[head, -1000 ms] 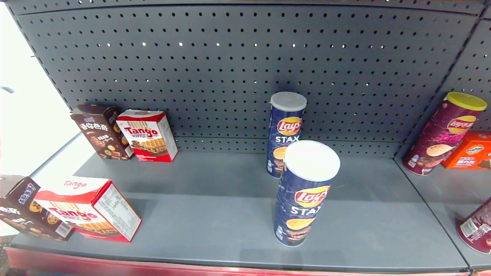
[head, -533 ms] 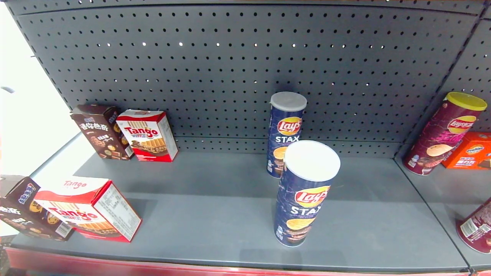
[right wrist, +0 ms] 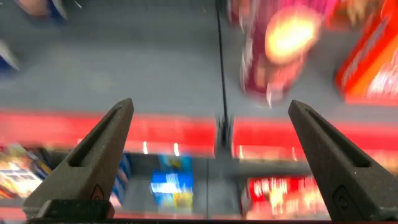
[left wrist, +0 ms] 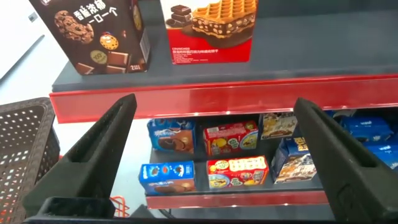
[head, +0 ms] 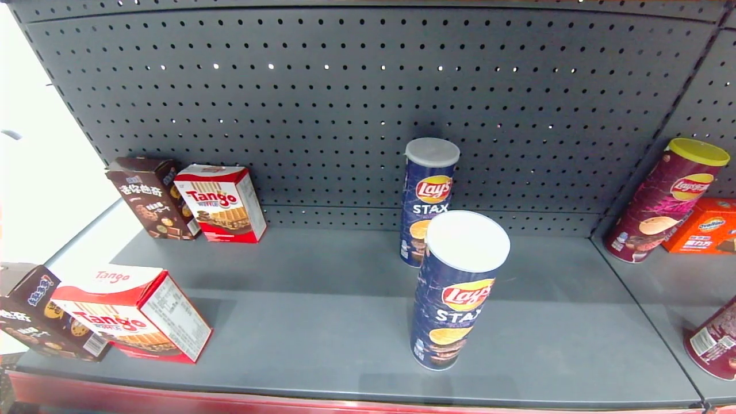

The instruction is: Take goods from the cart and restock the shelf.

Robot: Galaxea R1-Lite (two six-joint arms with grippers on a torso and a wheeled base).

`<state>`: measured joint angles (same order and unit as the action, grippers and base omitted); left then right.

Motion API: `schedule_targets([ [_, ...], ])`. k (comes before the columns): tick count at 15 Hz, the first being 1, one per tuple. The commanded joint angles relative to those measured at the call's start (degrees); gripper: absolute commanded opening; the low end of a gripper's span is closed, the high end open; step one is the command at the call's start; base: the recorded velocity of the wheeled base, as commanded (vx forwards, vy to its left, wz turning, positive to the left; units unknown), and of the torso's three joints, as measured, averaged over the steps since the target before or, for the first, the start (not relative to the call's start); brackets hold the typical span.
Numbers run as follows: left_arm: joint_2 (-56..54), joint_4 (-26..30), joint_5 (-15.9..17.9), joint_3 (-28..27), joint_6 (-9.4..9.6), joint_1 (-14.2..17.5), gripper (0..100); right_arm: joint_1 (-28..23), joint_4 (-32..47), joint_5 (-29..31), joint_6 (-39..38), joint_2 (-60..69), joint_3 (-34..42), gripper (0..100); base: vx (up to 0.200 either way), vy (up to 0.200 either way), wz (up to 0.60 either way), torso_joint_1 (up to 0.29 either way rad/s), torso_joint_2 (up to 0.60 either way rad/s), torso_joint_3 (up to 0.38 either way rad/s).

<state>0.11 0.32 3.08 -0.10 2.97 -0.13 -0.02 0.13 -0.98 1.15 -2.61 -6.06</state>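
**Both claws spread wide and empty before the shelf**

Left claw point(left wrist: 214, 102) hangs in front of the shelf's red front edge point(left wrist: 249, 96), its two fingers far apart with nothing between them. A dark mesh basket point(left wrist: 25, 149) sits low to one side of it, and a lower tier point(left wrist: 230, 186) of small packets lies beneath. Right claw point(right wrist: 211, 104) is just as widely parted and empty, facing the red edge where two shelf sections meet; that view is blurred.

On the shelf point(head: 345, 322), at the front left corner, a dark cookie box point(head: 34, 322) and a red wafer box point(head: 138, 313) touch side by side. Near the front edge, right of centre, stands the front chip can point(head: 454, 287), upright. Just behind it stands the rear chip can point(head: 428, 201), close to the pegboard back point(head: 345, 103). At the rear left, a second cookie box point(head: 152, 198) and a second wafer box point(head: 221, 201) stand together against the back.

On the neighbouring section to the right are a purple can point(head: 661, 201) and an orange box point(head: 701, 227).
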Motion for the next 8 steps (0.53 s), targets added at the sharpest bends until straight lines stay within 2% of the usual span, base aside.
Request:
schedule_targets([
  [1, 0.24, 0.12, -0.01, -0.08, 0.1, -0.04, 100, 0.82, 1.36, -8.87, 0.96, -13.04, -15.74, 100, 0.0, 0.0, 0.0, 0.0, 0.0, 0.0],
  [5, 0.24, 0.12, -0.01, -0.08, 0.1, -0.04, 100, 1.43, 2.59, -23.63, 0.7, -21.39, -24.97, 100, 0.0, 0.0, 0.0, 0.0, 0.0, 0.0],
  [8, 0.24, 0.12, 0.08, -0.08, 0.1, -0.04, 100, 2.13, 2.15, -26.71, 1.4, -31.23, -32.0, 100, 0.0, 0.0, 0.0, 0.0, 0.0, 0.0],
])
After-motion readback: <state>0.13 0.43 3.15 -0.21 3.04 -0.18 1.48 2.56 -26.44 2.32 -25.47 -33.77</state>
